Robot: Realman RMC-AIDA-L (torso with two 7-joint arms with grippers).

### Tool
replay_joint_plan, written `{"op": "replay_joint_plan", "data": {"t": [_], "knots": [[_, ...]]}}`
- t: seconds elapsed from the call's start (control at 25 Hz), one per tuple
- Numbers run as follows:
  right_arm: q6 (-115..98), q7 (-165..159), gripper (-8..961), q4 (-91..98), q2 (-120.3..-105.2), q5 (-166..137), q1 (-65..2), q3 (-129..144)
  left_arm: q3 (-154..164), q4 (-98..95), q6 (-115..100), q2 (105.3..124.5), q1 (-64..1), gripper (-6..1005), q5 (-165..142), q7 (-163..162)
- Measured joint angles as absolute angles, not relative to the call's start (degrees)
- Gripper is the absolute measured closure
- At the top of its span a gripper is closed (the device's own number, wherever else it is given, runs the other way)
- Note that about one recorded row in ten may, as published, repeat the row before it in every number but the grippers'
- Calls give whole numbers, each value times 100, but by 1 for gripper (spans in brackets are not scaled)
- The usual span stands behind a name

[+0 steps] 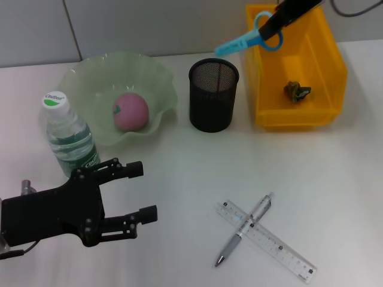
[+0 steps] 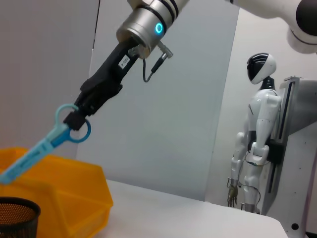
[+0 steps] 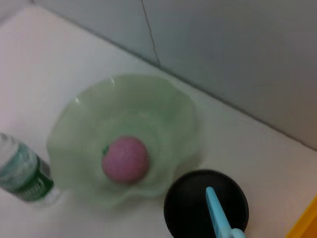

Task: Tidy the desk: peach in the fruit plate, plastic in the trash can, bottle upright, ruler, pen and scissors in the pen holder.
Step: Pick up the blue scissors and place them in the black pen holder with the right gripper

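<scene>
The right gripper holds a pair of blue-handled scissors in the air near the far edge of the white tabletop, its fingers closed on the handle loops and the sheathed blade end slanting down toward the rim of the black mesh pen holder. In the left wrist view the same scissors hang from the dark right gripper above the yellow bin, while the right wrist view shows the blue tip poised over the pen holder's mouth. The yellow trash can stands at the far right corner of the tabletop with a crumpled piece of plastic lying inside it. Toward the far left, a pink peach rests in the pale green fruit plate, and a capped water bottle stands upright just beside the plate at the left edge. Near the front edge, a silver pen lies crossed over a clear ruler. The left gripper hovers at the front left corner, its black fingers spread wide and holding nothing.
</scene>
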State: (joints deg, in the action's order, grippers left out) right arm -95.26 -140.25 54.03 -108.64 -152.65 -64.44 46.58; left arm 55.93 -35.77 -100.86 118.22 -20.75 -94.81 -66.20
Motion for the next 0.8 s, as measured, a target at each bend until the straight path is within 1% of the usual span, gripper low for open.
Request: {"op": "replay_joint_plan", "data": {"t": [0.2, 0.44, 0.56, 0.6, 0.68, 0.8], "knots": [[-9375, -14112, 865, 5100, -10928, -15600, -6730, 4858, 5583, -3577, -10086, 11830, -2074, 166, -9478, -6618], [-9098, -14250, 864, 4749, -10973, -15685, -6903, 5182, 5579, -3577, -10088, 11830, -2074, 167, -9474, -6617], [-8824, -14387, 864, 4524, -11044, -15744, -6998, 5406, 5579, -3577, -10091, 11830, -2073, 167, -9474, -6618], [-8644, -14422, 864, 4309, -11099, -15809, -7085, 5484, 5574, -3577, -10095, 11831, -2071, 167, -9474, -6618], [-8563, -14430, 864, 4214, -11116, -15827, -7116, 5507, 5551, -3577, -10108, 11830, -2059, 167, -9473, -6618], [-8251, -14489, 863, 3843, -11197, -15887, -7218, 5668, 5529, -3577, -10130, 11830, -2037, 167, -9466, -6618]]}}
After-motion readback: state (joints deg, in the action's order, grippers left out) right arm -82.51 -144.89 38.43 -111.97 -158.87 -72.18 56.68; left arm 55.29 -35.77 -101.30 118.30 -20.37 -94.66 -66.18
